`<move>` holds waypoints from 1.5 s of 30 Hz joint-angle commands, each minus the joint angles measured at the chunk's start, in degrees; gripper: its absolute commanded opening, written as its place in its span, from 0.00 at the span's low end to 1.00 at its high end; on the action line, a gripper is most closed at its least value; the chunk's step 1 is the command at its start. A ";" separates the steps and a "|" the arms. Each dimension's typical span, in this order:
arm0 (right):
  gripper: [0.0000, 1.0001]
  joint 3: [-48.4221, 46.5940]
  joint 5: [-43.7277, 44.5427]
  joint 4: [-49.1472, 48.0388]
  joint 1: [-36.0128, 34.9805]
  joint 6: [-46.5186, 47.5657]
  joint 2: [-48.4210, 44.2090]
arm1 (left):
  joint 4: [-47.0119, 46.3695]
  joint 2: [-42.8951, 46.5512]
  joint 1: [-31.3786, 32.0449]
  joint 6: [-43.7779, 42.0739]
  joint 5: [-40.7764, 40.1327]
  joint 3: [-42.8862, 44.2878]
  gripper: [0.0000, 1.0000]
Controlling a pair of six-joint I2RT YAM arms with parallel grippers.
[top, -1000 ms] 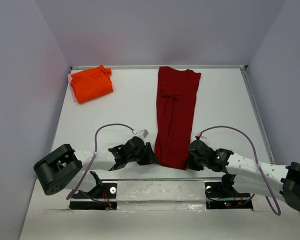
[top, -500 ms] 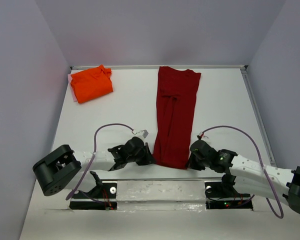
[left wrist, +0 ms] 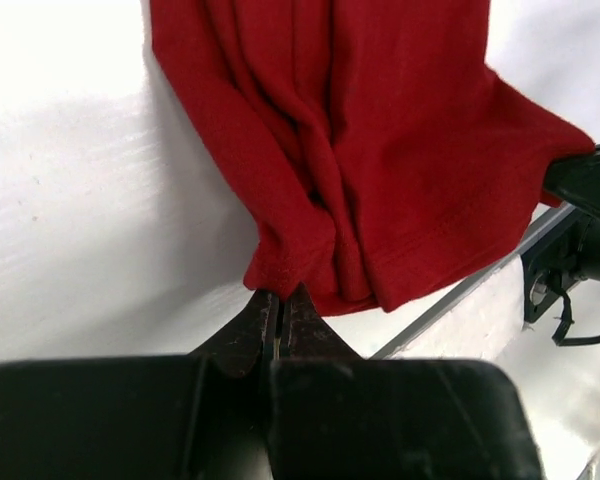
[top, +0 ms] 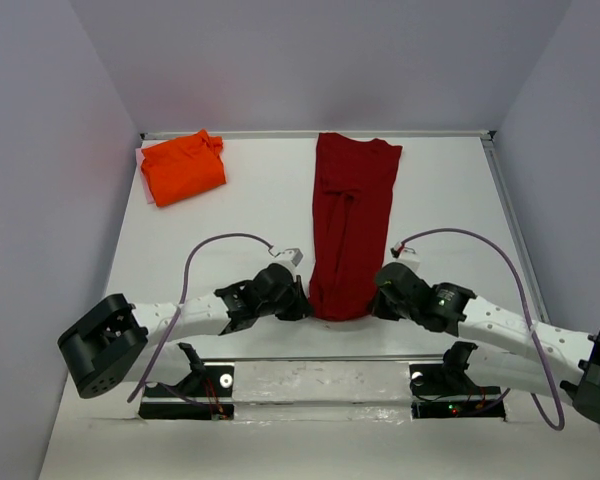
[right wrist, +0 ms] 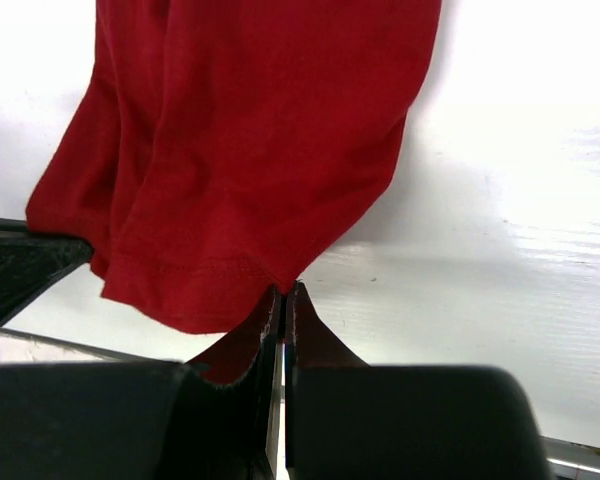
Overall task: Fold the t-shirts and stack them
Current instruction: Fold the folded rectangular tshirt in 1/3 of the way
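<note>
Near hem has moved forward, left tool (left wrist: 280, 298) and right tool (right wrist: 284, 291) pinching crimson shirt (top: 352, 215), orange shirt (top: 183, 167) well apart.

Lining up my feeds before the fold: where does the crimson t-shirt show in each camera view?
Top external: crimson t-shirt, a long strip down the centre.
Left wrist: fills the upper middle and right.
Right wrist: fills the upper left and centre.
Shared landmark: its near hem, left gripper and right gripper each shut on a corner.
</note>
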State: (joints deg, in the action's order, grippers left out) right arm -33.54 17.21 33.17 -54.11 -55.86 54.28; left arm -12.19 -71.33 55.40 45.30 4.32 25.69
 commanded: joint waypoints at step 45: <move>0.00 -29.91 33.14 -10.49 9.98 21.21 30.88 | 3.57 -18.75 -21.29 -19.63 -2.74 39.78 0.00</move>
State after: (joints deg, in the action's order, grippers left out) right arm -59.88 46.50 27.79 -46.22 -39.03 83.77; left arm -6.81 -89.52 35.75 27.92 1.08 60.29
